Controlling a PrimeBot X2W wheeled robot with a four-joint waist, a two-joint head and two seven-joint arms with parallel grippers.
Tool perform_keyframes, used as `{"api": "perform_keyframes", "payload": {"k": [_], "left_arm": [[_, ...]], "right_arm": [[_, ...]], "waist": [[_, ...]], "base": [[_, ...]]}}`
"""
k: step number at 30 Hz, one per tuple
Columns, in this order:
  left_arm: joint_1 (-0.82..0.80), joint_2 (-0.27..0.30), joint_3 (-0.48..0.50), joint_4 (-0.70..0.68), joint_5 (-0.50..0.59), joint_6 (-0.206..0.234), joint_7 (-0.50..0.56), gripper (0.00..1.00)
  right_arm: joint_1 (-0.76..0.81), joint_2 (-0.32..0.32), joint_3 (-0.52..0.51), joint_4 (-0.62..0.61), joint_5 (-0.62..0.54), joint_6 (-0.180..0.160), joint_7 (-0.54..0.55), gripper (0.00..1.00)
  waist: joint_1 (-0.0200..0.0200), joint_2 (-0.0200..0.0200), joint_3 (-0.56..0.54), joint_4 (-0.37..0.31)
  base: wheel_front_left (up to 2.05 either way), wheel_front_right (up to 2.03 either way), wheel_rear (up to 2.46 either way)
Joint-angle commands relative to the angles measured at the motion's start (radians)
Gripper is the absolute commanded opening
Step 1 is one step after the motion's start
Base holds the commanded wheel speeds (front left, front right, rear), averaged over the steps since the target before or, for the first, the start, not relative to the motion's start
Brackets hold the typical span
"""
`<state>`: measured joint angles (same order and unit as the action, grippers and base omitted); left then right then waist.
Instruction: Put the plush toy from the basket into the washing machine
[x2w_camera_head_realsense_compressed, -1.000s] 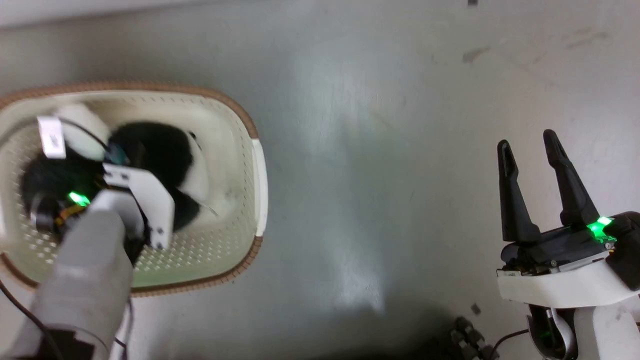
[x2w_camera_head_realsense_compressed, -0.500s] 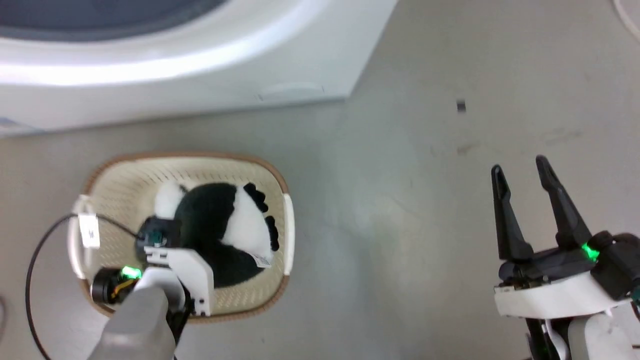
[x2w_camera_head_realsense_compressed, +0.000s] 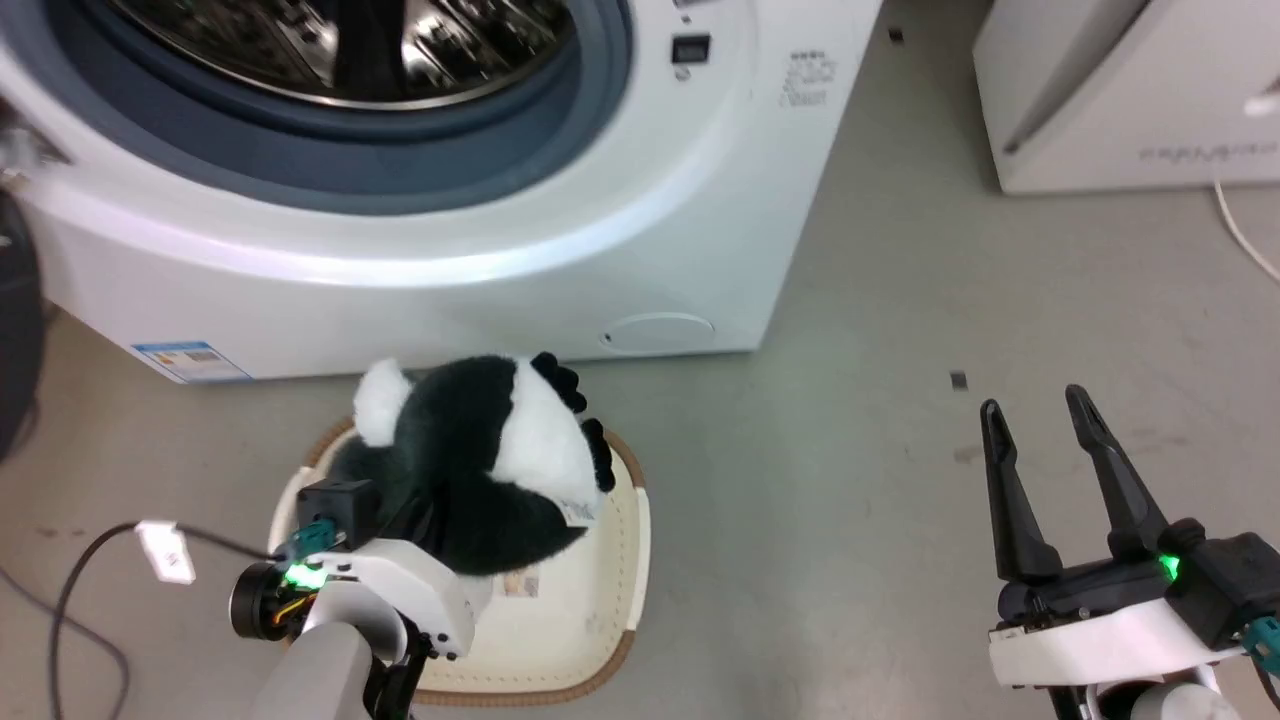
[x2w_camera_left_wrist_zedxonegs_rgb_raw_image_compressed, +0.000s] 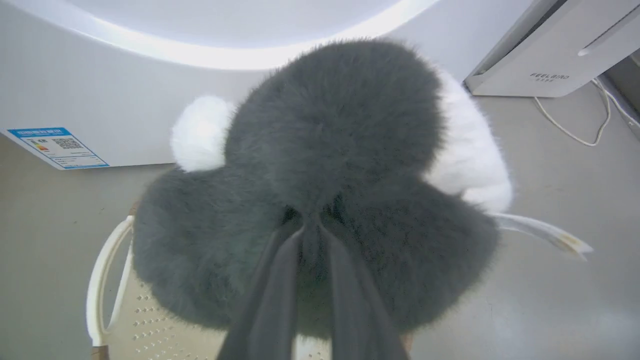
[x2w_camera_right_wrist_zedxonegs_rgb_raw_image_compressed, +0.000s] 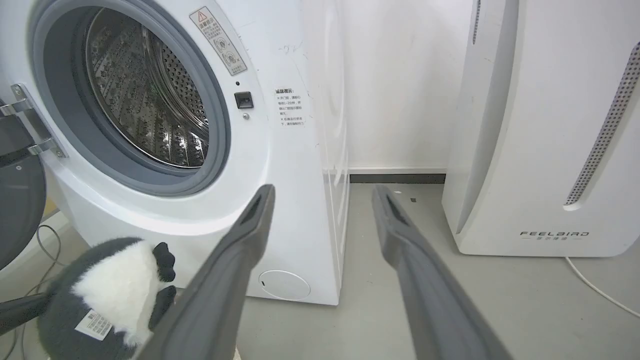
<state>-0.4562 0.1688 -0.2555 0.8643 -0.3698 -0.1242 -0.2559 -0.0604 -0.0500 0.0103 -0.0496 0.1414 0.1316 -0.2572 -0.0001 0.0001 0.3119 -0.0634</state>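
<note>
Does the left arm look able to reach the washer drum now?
Probably yes: the left gripper holds the plush toy above the basket, and the washing machine stands open just beyond, nothing between.

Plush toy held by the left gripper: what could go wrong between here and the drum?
1. The left gripper seems to pinch only a tuft of fur on the plush toy, so the bulky toy could slip out and drop into the basket or onto the floor.
2. The toy hangs below the porthole of the washing machine; raised carelessly, it may snag on the grey gasket or the open door.
</note>
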Motion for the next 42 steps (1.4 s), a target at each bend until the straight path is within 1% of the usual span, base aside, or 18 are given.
{"api": "perform_keyframes", "payload": {"k": [1, 5, 8, 13, 18, 23, 27, 31, 35, 38, 41, 42], "left_arm": [[0.031, -0.006, 0.027, -0.061, -0.002, 0.008, -0.006, 0.0], [0.091, -0.016, 0.113, -0.234, -0.006, 0.02, -0.006, 0.0], [0.125, -0.023, 0.156, -0.352, 0.003, 0.019, -0.006, 0.0], [0.13, -0.001, 0.222, -0.522, 0.026, 0.018, -0.006, 0.0], [0.068, 0.04, 0.252, -0.643, 0.041, 0.016, -0.005, 0.0], [-0.072, 0.097, 0.265, -0.712, 0.045, 0.017, 0.051, 0.0], [-0.208, 0.154, 0.274, -0.73, 0.047, 0.016, 0.118, 0.0], [-0.382, 0.23, 0.277, -0.696, 0.061, 0.012, 0.196, 0.0], [-0.59, 0.307, 0.259, -0.615, 0.095, 0.008, 0.264, 0.0], [-0.74, 0.353, 0.236, -0.532, 0.112, 0.004, 0.296, 0.0], [-0.881, 0.408, 0.211, -0.441, 0.139, 0.0, 0.318, 0.0], [-0.881, 0.408, 0.211, -0.441, 0.139, 0.0, 0.318, 0.0]], "right_arm": [[0.014, 0.0, 0.0, -0.005, -0.007, -0.001, -0.005, 1.0], [0.021, 0.0, 0.001, -0.027, -0.002, -0.001, -0.005, 1.0], [0.023, 0.0, -0.02, -0.029, 0.067, -0.001, -0.005, 1.0], [0.009, 0.0, -0.023, -0.046, 0.099, -0.001, -0.005, 1.0], [-0.024, 0.0, -0.025, -0.074, 0.139, -0.001, -0.005, 1.0], [-0.058, 0.0, -0.016, -0.114, 0.153, -0.001, -0.005, 1.0], [-0.088, 0.0, -0.013, -0.138, 0.167, -0.001, -0.005, 1.0], [-0.116, 0.0, -0.001, -0.159, 0.176, -0.001, -0.005, 1.0], [-0.143, 0.0, 0.006, -0.177, 0.197, -0.001, -0.005, 1.0], [-0.152, 0.0, 0.011, -0.184, 0.213, -0.001, -0.005, 1.0], [-0.159, 0.0, 0.033, -0.19, 0.197, -0.001, -0.005, 1.0], [-0.159, 0.0, 0.033, -0.19, 0.197, -0.001, -0.005, 1.0]], "waist": [[0.0001, -0.0001, -0.03, 0.018], [0.0001, -0.0001, -0.046, 0.018], [0.0001, -0.0001, -0.05, 0.014], [0.0001, -0.0001, -0.031, -0.006], [0.0001, -0.0001, 0.039, -0.033], [0.0001, -0.0001, 0.143, -0.071], [0.0001, -0.0001, 0.23, -0.104], [0.0001, -0.0001, 0.321, -0.142], [0.0001, -0.0001, 0.411, -0.173], [0.0001, -0.0001, 0.46, -0.19], [0.0001, -0.0001, 0.504, -0.21], [0.0001, -0.0001, 0.504, -0.21]], "base": [[0.0, 0.0, 0.0], [0.0, 0.0, 0.0], [0.0, 0.0, 0.0], [0.0, 0.0, 0.0], [0.0, 0.0, 0.0], [0.0, 0.0, 0.0], [0.0, 0.0, 0.0], [0.0, 0.0, 0.0], [0.0, 0.0, 0.0], [0.0, 0.0, 0.0], [0.0, 0.0, 0.0], [0.0, 0.0, 0.0]]}}
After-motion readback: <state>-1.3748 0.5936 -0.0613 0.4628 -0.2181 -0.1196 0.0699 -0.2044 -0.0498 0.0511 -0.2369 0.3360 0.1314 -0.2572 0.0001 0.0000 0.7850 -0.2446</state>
